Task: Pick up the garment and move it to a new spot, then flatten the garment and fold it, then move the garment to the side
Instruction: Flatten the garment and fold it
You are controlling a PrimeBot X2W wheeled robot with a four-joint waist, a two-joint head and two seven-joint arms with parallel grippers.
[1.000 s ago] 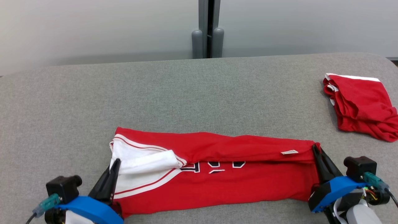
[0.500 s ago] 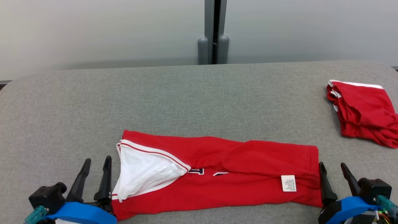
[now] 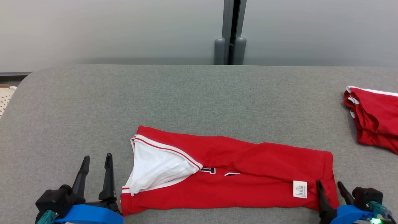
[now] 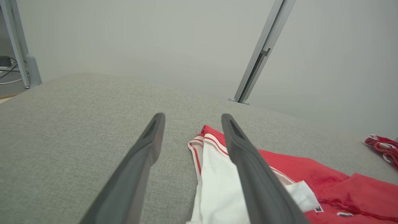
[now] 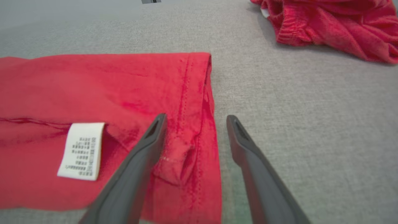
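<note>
The long red sports jersey with white trim (image 3: 248,174) lies folded into a flat band on the near middle of the grey fabric-covered table (image 3: 186,93), with its length running from left to right. Its left end shows a white inner side. A small white care label (image 3: 300,189) sits near its right end.

The left jaws are raised at the near left corner, just beside the left end of the jersey. Their two dark fingers (image 3: 108,177) point toward the far side and stand wide apart, with nothing between them.

The right jaws are at the near right, low and also pointing far. They are spread wide and grip nothing. Their left finger (image 3: 320,196) is over the red hem at the jersey's right end, and the other finger is over bare table. I cannot tell if the finger touches the cloth.

A second crumpled red garment (image 3: 376,121) lies at the far right, well apart from the jersey.
</note>
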